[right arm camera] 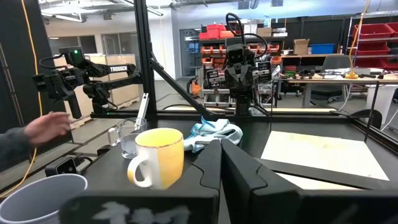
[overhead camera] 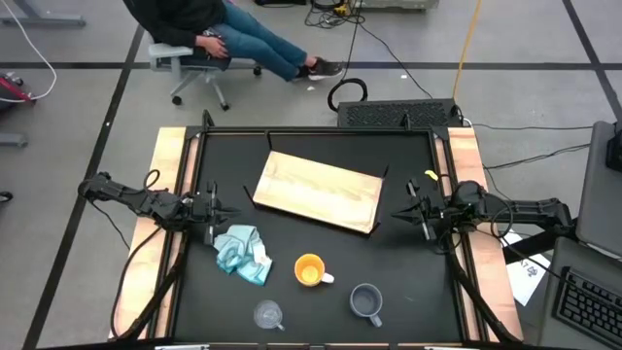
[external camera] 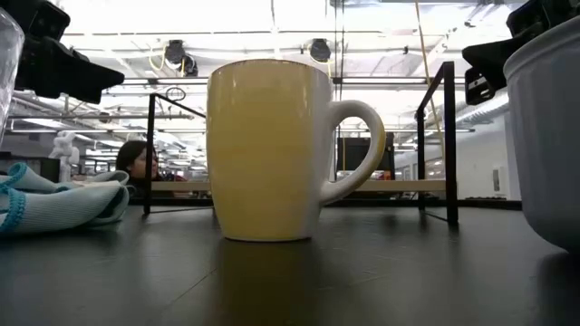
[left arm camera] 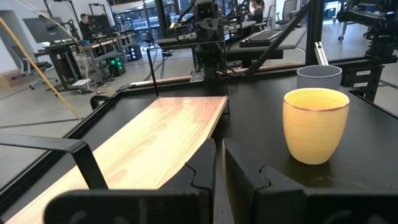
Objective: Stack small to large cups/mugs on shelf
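The light wooden shelf board [overhead camera: 319,192] lies flat in the middle of the black table. The orange mug with a white handle [overhead camera: 309,270] stands upright nearer the front. The grey-blue mug [overhead camera: 365,301] and the small clear glass cup [overhead camera: 267,314] stand by the front edge. My left gripper [overhead camera: 222,212] is shut and empty left of the board, above the table. My right gripper [overhead camera: 403,212] is shut and empty right of the board. The left wrist view shows the orange mug [left arm camera: 315,124] and the board [left arm camera: 149,143]. The right wrist view shows the glass cup [right arm camera: 129,140].
A crumpled light blue cloth [overhead camera: 241,251] lies left of the orange mug. Black frame posts [overhead camera: 206,122] stand at the table's front corners. A person sits on a chair [overhead camera: 194,34] beyond the far edge. A hand [right arm camera: 43,127] shows at the side of the right wrist view.
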Controlling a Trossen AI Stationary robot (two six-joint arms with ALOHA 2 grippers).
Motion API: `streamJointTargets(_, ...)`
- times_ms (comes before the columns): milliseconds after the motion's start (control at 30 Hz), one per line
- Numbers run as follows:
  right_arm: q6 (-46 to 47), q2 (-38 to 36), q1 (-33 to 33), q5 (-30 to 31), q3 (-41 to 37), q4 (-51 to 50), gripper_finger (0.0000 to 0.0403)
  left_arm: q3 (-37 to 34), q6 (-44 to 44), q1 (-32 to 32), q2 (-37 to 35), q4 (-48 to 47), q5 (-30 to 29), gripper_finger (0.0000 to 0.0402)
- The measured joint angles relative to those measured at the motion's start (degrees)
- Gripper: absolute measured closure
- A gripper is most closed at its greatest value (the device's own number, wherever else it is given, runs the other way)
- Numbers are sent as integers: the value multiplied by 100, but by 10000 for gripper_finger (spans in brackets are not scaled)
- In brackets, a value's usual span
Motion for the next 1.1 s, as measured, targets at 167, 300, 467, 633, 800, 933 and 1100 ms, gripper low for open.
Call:
streamJointTargets(167, -1, 0, 0, 0, 1, 0, 403, 0, 0, 0, -1, -1, 1, 369)
streamJointTargets(300, 0, 0, 0, 0, -1, 0, 403, 0, 0, 0, 0, 0, 0, 369)
streamJointTargets(467, 0, 0, 0, 1, 0, 0, 403, 0, 2, 0, 0, 53, 2, 369)
streamJointTargets(633, -2, 0, 0, 0, 0, 0, 403, 0, 2, 0, -2, 65, 2, 369)
streamJointTargets(800, 0, 0, 0, 0, 0, 1, 403, 0, -219, 0, -2, 267, 18, 369)
streamJointTargets(933, 0, 0, 0, 0, 0, 1, 403, 0, -707, 0, -2, 626, 24, 369)
streamJointTargets(1100, 0, 0, 0, 0, 1, 0, 403, 0, -958, 0, -2, 780, 24, 369)
